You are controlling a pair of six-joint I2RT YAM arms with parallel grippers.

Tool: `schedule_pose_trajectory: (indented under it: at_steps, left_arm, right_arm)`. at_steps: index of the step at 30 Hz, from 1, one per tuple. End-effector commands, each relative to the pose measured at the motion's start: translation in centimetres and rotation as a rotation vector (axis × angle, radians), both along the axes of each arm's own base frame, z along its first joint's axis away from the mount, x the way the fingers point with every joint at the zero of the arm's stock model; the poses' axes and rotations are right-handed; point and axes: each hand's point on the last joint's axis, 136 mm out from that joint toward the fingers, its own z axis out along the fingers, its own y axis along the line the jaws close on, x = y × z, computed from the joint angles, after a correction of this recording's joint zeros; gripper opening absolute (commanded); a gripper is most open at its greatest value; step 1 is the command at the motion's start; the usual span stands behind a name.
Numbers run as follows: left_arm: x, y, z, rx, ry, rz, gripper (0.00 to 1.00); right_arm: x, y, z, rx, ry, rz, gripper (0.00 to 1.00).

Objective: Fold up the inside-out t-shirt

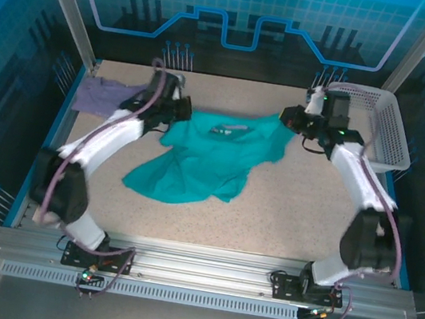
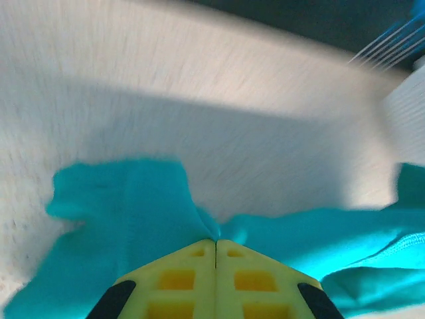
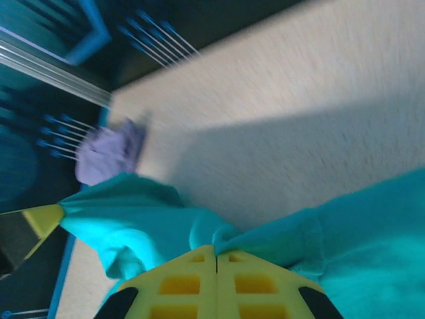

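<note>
The teal-green inside-out t-shirt (image 1: 206, 160) lies crumpled in the middle of the table, its far edge stretched between the two arms. My left gripper (image 1: 177, 115) is shut on the shirt's far left edge; in the left wrist view the yellow jaws (image 2: 216, 240) meet with teal cloth (image 2: 133, 212) pinched at their tip. My right gripper (image 1: 290, 120) is shut on the far right corner; in the right wrist view its gripper (image 3: 217, 250) clamps a fold of the t-shirt (image 3: 372, 232).
A smaller lavender-purple shirt (image 1: 101, 95) lies at the far left of the table, also seen as the purple shirt (image 3: 109, 151) in the right wrist view. A white mesh basket (image 1: 376, 125) stands at the far right. Blue-lit walls enclose the table.
</note>
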Motion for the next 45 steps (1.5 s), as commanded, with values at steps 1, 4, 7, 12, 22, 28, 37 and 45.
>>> schedule_pose_trajectory:
  at_steps: [1, 4, 7, 12, 22, 28, 37, 45]
  left_arm:
    - [-4.3, 2.5, 12.9, -0.122, -0.310, 0.074, 0.00]
    - [-9.0, 3.9, 20.9, -0.187, -0.484, 0.079, 0.00]
    - [-13.5, 5.1, 26.8, -0.248, -0.619, 0.074, 0.00]
    - [-19.6, 6.8, 32.6, -0.294, -0.762, 0.057, 0.00]
    - [-13.8, 3.7, 26.8, -0.278, -0.572, 0.005, 0.00]
    - [-8.2, 1.2, 21.0, -0.238, -0.407, -0.021, 0.00]
    - [-9.0, -0.3, 21.4, -0.125, -0.423, -0.041, 0.00]
    - [-13.0, -4.1, 26.8, -0.085, -0.575, -0.175, 0.00]
  right_arm:
    - [-5.2, -1.6, 10.0, -0.050, -0.236, -0.049, 0.00]
    - [-10.4, -2.2, 17.4, -0.067, -0.410, -0.072, 0.00]
    - [-15.5, -2.6, 23.1, -0.057, -0.551, -0.075, 0.00]
    - [-22.7, -2.6, 29.2, 0.013, -0.707, -0.035, 0.00]
    - [-21.2, -2.7, 28.1, 0.021, -0.686, -0.066, 0.01]
    - [-12.3, 2.0, 15.1, -0.109, -0.416, 0.066, 0.10]
    - [-15.2, 16.6, 2.5, -0.296, -0.415, 0.491, 0.47]
    - [-13.1, 12.1, -0.2, -0.366, -0.324, 0.328, 0.63]
